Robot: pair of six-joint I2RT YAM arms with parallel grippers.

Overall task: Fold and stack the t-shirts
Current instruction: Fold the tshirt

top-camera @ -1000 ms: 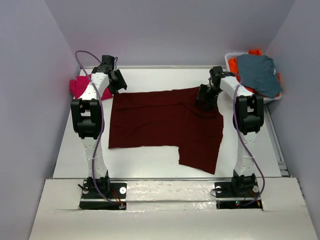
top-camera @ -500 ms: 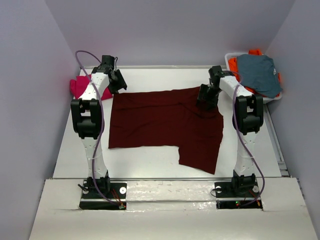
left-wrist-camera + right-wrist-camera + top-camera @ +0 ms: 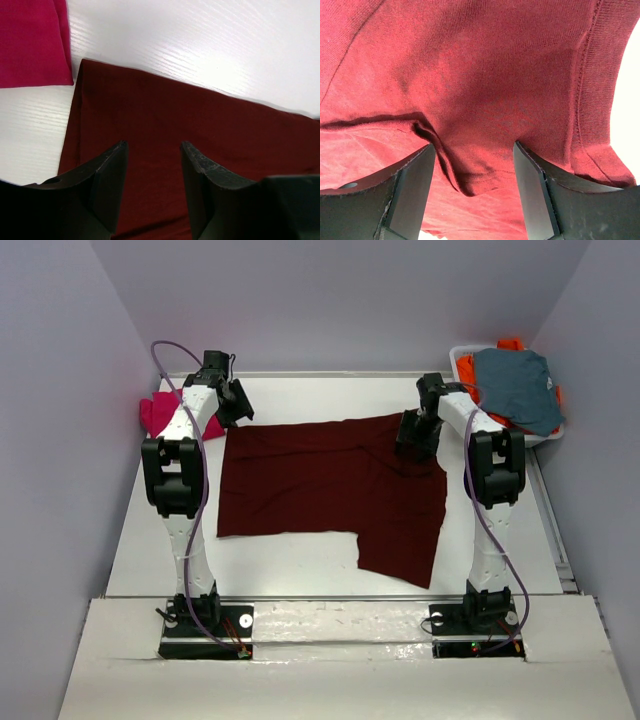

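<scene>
**Maroon shirt** [image 3: 330, 490]: One item. It lay spread flat on the white worktop [image 3: 300, 560] between the two arms. Its outline was a broad rectangle with a flap reaching toward the near edge on the right. A pucker stood up near its far right edge.

**Pink shirt** [image 3: 30, 42]: One item, at the far left of the worktop. Its corner lay just beside the maroon shirt's far left corner; whether the two touched could not be told.

**Grey-blue garment** [image 3: 515, 385] and **orange garment** [image 3: 465, 368]: Both were in a white bin [image 3: 455, 348] at the far right, the grey-blue on top.

**Left pincer** [image 3: 153, 147]: The jaws stood moderately apart and empty. It hung over the maroon shirt near its far left corner.

**Right pincer** [image 3: 474, 147]: The jaws stood wide, with the tips down at the cloth beside a ribbed seam. They straddled the pucker without nipping it, so nothing was held.

**Handling (judged):** The knit looked light, limp and unbreakable, and likely to sag, crease and drag on the smooth worktop. It would probably keep no shape unless supported at two points.

**Where to take hold (judged):** The far corners or the stitched hem looked the best places, since the doubled cloth there gives a thicker bite. Both pincers should take hold level with each other so the fold falls straight. A shallow pinch risked catching one layer only or slipping off.
</scene>
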